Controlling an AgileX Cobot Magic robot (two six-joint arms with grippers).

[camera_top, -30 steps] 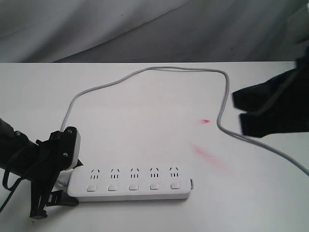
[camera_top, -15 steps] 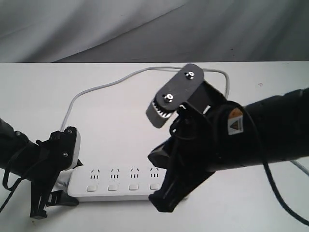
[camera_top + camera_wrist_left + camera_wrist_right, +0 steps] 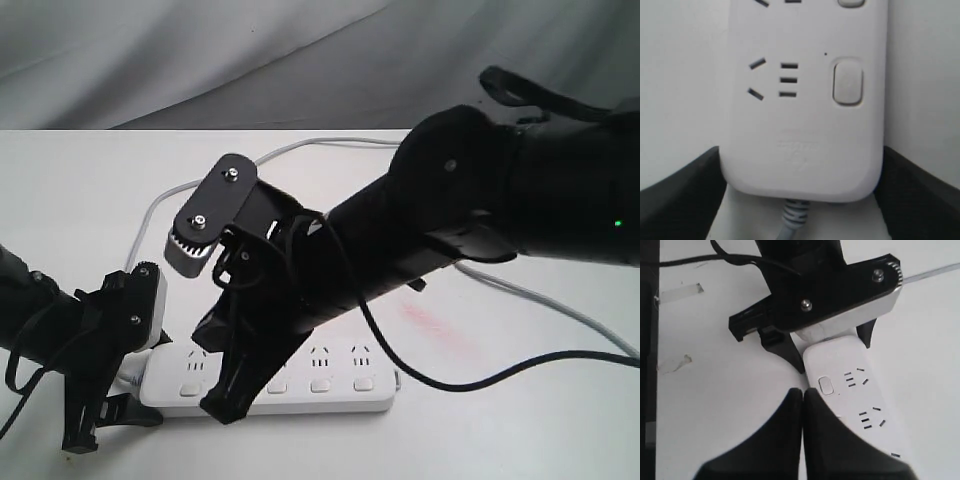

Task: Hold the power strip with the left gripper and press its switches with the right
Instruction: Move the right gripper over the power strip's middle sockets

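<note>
Left pincer (image 3: 801, 160): clamps the cord end of the power strip (image 3: 340, 398), flat on the white surface (image 3: 80, 200), one finger on each long side. Right pincer (image 3: 802, 391): closed tight, hangs just beside the end switch (image 3: 826, 386) nearest the left pincer.

The white power strip (image 3: 335, 399) lies flat on the counter (image 3: 80, 200), its cord end clasped between the fingers of the left pincer (image 3: 120, 388). Five pale switches (image 3: 318, 384) sit one under each socket. The right pincer (image 3: 802, 394), closed, hovers just beside the switch nearest the left pincer.
</note>
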